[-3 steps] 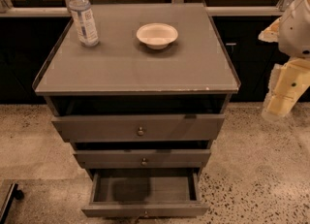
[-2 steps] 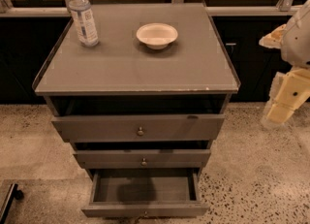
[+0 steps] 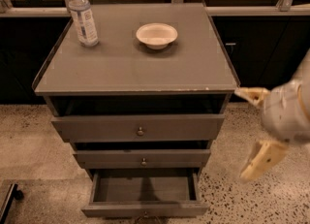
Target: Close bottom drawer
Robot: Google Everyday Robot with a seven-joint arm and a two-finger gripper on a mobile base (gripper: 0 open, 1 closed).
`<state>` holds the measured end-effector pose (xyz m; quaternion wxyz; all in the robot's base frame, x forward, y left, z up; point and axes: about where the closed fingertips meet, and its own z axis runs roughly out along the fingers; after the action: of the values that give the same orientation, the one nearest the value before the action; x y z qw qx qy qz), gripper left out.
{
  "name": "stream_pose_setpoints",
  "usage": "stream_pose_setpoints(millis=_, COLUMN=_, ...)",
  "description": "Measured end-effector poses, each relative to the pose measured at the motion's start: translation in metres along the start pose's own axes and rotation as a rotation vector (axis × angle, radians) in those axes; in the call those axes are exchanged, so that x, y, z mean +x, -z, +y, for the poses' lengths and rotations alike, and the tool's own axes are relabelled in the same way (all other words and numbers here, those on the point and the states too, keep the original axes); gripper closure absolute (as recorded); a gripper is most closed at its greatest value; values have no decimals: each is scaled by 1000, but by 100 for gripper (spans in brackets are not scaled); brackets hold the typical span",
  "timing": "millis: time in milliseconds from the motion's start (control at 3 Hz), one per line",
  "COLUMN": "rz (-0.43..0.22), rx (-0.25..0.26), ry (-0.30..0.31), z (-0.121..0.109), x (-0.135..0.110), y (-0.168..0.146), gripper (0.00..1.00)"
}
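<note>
Camera view — gripper (image 3: 245, 133) spread beside cabinet (image 3: 135, 68); bottom drawer (image 3: 144, 209) open.

bottle (image 3: 83, 16) left of bowl (image 3: 156, 35) on cabinet (image 3: 135, 68) | bottom drawer (image 3: 144, 209) lowest, pulled out | gripper (image 3: 242, 133) right of cabinet

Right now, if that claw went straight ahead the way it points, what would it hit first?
Likely the cabinet on its right side, about level with the top drawer; the open gripper at right points leftward toward it, though depth is unclear.
</note>
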<state>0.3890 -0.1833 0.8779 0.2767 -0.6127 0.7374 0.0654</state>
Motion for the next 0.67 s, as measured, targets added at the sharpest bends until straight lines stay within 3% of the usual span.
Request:
stream_pose_setpoints(millis=333, rz=-197, rx=-71, ry=-117, z=42, x=17, y=-88, gripper=0)
stream_pose_setpoints(millis=667, rz=-319, rx=-185, ry=-249, z=98, x=33, y=-190, gripper=0)
